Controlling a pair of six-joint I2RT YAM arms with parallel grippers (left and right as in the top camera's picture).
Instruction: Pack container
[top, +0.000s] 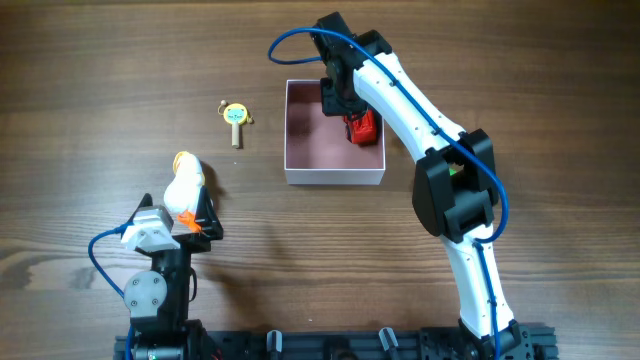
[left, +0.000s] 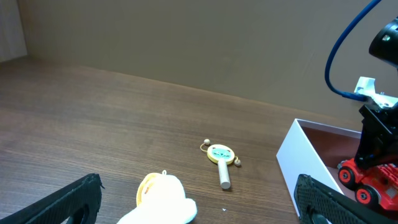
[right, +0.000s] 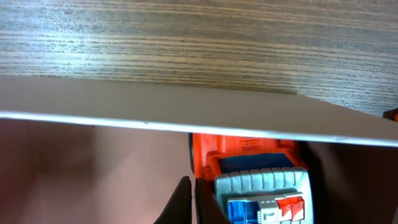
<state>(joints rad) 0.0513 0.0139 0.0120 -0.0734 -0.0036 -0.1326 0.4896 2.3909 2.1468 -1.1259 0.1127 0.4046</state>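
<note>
The container (top: 335, 177), a shallow white-walled box with a pink inside, sits at the table's middle; its wall also shows in the left wrist view (left: 298, 155) and right wrist view (right: 186, 109). My right gripper (top: 345, 105) reaches down into its far right corner, shut beside a red toy truck (top: 362, 128) (right: 255, 174) that sits low inside. My left gripper (top: 190, 215) (left: 199, 182) is open, its fingers on either side of a white and yellow plush duck (top: 183, 180) (left: 163, 198) lying on the table.
A small yellow rattle drum with a wooden handle (top: 235, 115) (left: 219, 155) lies on the table left of the container. The right arm with its blue cable (top: 440, 130) stretches over the container's right side.
</note>
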